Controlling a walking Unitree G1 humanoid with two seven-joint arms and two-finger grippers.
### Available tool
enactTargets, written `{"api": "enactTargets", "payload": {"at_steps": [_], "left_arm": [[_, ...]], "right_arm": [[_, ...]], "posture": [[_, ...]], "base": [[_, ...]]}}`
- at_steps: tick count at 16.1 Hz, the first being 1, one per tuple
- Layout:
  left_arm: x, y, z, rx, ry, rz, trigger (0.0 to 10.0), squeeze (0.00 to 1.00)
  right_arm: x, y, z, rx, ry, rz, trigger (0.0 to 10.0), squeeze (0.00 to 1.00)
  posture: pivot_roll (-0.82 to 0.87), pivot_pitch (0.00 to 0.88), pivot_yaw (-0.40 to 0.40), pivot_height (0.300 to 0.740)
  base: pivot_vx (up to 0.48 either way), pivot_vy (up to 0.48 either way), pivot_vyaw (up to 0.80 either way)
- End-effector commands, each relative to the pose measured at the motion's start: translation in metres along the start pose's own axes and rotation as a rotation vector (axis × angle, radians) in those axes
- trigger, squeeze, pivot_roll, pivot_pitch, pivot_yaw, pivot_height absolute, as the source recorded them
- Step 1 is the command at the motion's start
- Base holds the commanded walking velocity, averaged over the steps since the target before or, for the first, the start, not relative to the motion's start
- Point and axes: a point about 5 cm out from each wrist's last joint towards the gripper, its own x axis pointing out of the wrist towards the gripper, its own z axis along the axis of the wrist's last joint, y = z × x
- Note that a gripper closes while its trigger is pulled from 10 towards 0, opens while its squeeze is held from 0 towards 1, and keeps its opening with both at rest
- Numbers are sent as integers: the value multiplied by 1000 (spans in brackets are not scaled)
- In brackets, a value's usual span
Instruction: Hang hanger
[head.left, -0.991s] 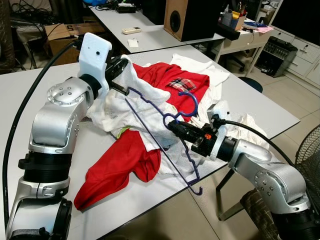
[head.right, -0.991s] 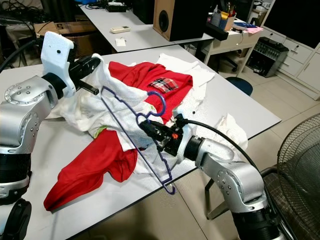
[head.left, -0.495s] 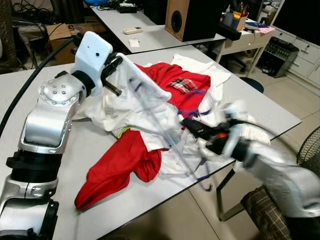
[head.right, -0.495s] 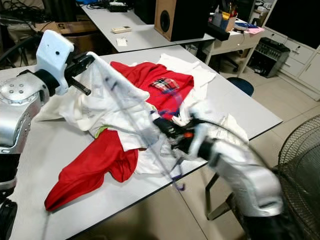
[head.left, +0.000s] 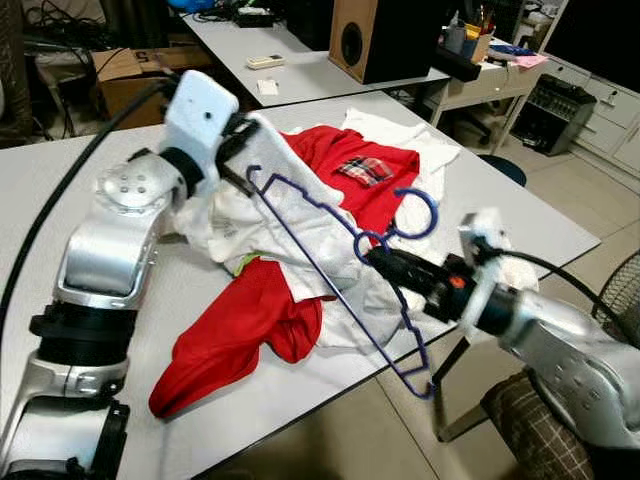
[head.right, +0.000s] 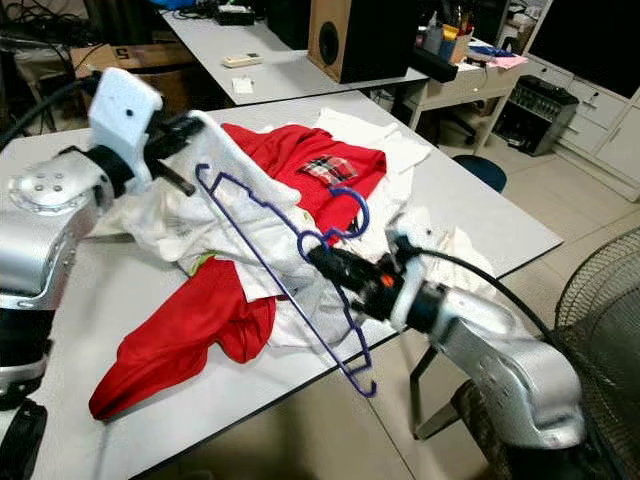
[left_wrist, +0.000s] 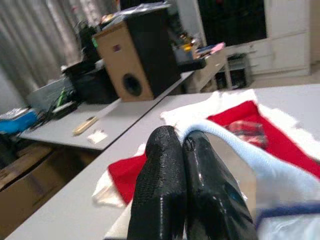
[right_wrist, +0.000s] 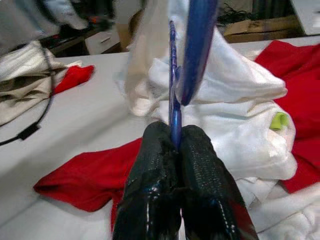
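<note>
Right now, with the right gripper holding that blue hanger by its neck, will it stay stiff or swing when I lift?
The blue hanger looks like thin wire, so probably light and a bit springy. The right gripper pinches it near the hook, leaving the long frame overhanging; it may pivot. Its far end sits against the white garment held by the left gripper, which could snag.

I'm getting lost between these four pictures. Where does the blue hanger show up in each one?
Left eye view: blue hanger slants across the middle.
Right eye view: same slant, centre.
Left wrist view: cannot tell.
Right wrist view: rising from the shut right gripper.
Shared landmark: the red shirt.
</note>
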Motion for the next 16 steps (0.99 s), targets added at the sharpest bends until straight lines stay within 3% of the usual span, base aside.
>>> {"api": "enactTargets", "payload": {"at_steps": [1, 5, 8, 10, 13, 14, 15, 16], "left_arm": [[1, -4, 12, 8, -39, -28, 0, 0], [-3, 0, 11, 9, -25, -15, 0, 0], [-6, 8, 8, 42, 0, 12, 0, 0], [-8, 15, 5, 87, 23, 49, 0, 0], [-9, 27, 6, 110, 26, 112, 0, 0], [-7, 28, 8, 113, 12, 114, 0, 0], [-5, 27, 12, 118, -15, 110, 0, 0], [-1, 24, 16, 115, -35, 96, 0, 0]], "right_arm": [[4, -7, -1, 9, 13, -54, 10000, 0], [13, -19, 9, 128, -96, -157, 10000, 0], [22, -34, 10, 434, -188, -260, 10000, 0], [24, -29, 14, 543, -232, -207, 10000, 0], [15, -13, 11, 473, -122, -137, 10000, 0], [10, -5, 3, 331, -1, -120, 10000, 0], [8, 1, -3, 258, 62, -96, 10000, 0], [7, 3, -2, 254, 61, -88, 10000, 0]], "posture": [[42, 0, -73, 740], [45, 0, -75, 740], [48, 0, -75, 740], [55, 0, -82, 740], [51, 0, -79, 740], [46, 0, -74, 740], [46, 0, -74, 740], [41, 0, -66, 740]], "base": [[0, 0, 0], [0, 0, 0], [0, 0, 0], [0, 0, 0], [0, 0, 0], [0, 0, 0], [0, 0, 0], [0, 0, 0]]}}
